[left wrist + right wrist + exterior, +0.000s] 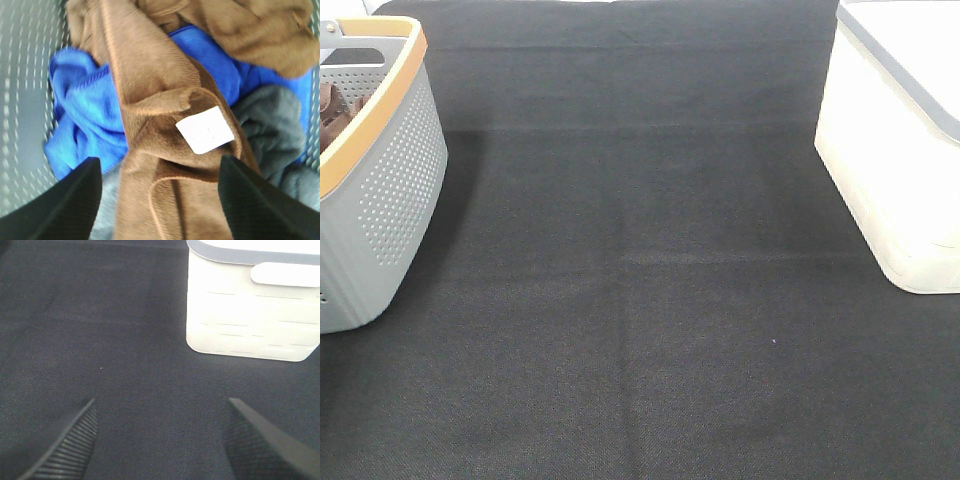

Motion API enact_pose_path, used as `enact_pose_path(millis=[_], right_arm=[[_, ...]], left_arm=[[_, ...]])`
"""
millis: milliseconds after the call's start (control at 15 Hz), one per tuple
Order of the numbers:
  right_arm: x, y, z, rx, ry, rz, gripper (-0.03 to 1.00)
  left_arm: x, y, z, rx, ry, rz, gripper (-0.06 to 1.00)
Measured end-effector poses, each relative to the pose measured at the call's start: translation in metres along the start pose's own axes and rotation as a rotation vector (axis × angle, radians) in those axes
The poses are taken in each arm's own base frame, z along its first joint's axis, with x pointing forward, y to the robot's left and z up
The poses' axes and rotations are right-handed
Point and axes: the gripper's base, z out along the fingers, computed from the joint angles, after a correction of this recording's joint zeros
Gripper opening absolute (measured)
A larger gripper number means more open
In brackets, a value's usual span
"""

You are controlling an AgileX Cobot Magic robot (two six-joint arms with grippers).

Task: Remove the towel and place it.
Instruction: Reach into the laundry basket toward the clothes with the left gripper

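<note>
A black mat [640, 300] is spread over the whole work surface; a white box [895, 150] is set at its right edge, and a grey basket [390, 190] with an orange rim at its left; the towel [150, 85] is found inside that basket, brown and crumpled, lying over a blue cloth [85, 120] and a grey cloth [270, 120], with its white tag [205, 129] turned up; the removal is judged not yet begun, the step in hand being the reach for a grip; the next move is judged to call for a lowering onto the raised brown fold by the tag and a closing on that fold alone, so that the other cloths are not dragged out, then a lift clear of the rim; the left claw [160, 161] is held wide apart close over the towel, and nothing is clamped; whether its fingers touch the fabric cannot be told; the right claw [160, 402] is likewise held apart and empty, over bare mat near the box.
</note>
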Motion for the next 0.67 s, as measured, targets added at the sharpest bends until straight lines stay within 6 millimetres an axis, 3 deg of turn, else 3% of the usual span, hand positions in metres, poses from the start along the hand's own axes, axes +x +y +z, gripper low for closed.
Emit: enact_pose_path(millis=[333, 400, 667], right_arm=[[0.0, 0.0, 0.0, 0.0, 0.0, 0.0, 0.67], [0.0, 0.0, 0.0, 0.0, 0.0, 0.0, 0.67], [0.0, 0.0, 0.0, 0.0, 0.0, 0.0, 0.67]], left_arm=[[0.0014, -0.0022, 0.0037, 0.017, 0.024, -0.178, 0.64], [0.0014, -0.0028, 0.0041, 0.024, 0.026, -0.149, 0.64], [0.0021, -0.0028, 0.0041, 0.029, 0.027, 0.256, 0.64]])
